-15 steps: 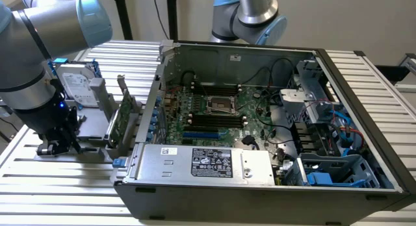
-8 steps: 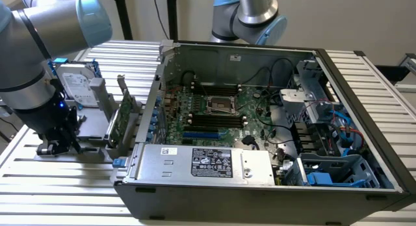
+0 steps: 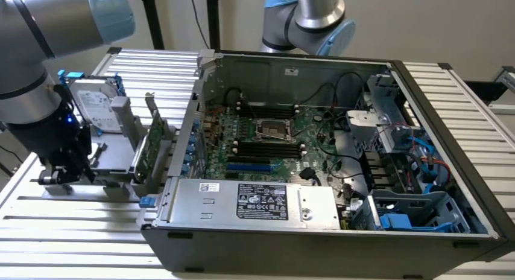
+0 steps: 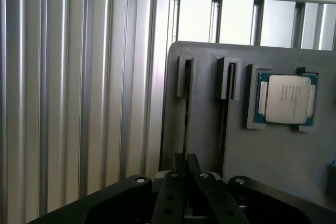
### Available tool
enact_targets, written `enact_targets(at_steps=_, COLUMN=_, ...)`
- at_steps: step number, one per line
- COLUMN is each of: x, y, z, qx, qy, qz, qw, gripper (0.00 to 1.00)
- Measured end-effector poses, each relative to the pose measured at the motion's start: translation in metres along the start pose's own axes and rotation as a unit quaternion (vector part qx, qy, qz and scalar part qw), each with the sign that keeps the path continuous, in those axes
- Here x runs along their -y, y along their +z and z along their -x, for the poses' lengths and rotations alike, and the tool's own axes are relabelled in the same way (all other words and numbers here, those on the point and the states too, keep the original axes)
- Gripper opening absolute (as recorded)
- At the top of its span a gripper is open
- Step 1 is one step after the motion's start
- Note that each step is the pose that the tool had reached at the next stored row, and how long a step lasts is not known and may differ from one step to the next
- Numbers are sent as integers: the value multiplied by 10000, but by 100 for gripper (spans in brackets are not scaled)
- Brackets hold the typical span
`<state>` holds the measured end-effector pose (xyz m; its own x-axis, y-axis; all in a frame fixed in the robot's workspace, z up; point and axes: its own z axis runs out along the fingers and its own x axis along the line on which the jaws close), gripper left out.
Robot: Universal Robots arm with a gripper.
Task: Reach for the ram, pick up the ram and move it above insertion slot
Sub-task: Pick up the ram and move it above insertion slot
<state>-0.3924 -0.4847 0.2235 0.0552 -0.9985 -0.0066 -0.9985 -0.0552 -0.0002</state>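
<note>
Where the arm (image 3: pixel 36 57) stands at the 9 o'clock side of the open computer case (image 3: pixel 322 247) in the exterior view, the hand (image 3: pixel 63 171) sits low against the near corner of the grey holder (image 3: pixel 113 153) on the ribbed desk (image 3: pixel 72 232).

From the wrist, the hand (image 4: pixel 187 157) has its two black fingers (image 4: pixel 169 195) set nearly together. They are pinched on a thin dark strip that stands on edge in one of the two narrow slots of the holder (image 4: pixel 283 156). This strip is the ram (image 4: pixel 187 114), seen only along its edge (no green face or chips can be made out from this angle). It runs straight from the slot's end clip into the narrow gap between the fingers, which cover the spot where the pads meet it. A processor (image 4: pixel 286 98) lies flat in a square seat beyond the second slot.

In the exterior view the ram is hidden behind the hand. A green expansion card (image 3: pixel 157 141) stands upright at about 3 o'clock from the hand, between holder and case. A hard drive (image 3: pixel 90 105) at 12 o'clock is partly cut off by the arm. The dark memory slots (image 3: pixel 266 148) on the motherboard lie well apart from the hand.
</note>
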Motion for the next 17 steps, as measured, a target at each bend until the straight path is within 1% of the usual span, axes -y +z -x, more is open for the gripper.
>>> enact_targets(at_steps=7, x=3, y=-318, z=0, qx=-1, qy=-1, qz=1, qw=10000, gripper=13)
enact_targets(at_steps=10, x=18, y=-454, z=0, qx=0, qy=-1, qz=0, qw=10000, gripper=13)
enact_targets(at_steps=13, x=67, y=-591, z=-1, qx=2, qy=-14, qz=0, qw=10000, gripper=13)
enact_targets(at_steps=17, x=167, y=-773, z=-6, qx=15, qy=-47, qz=2, qw=10000, gripper=13)
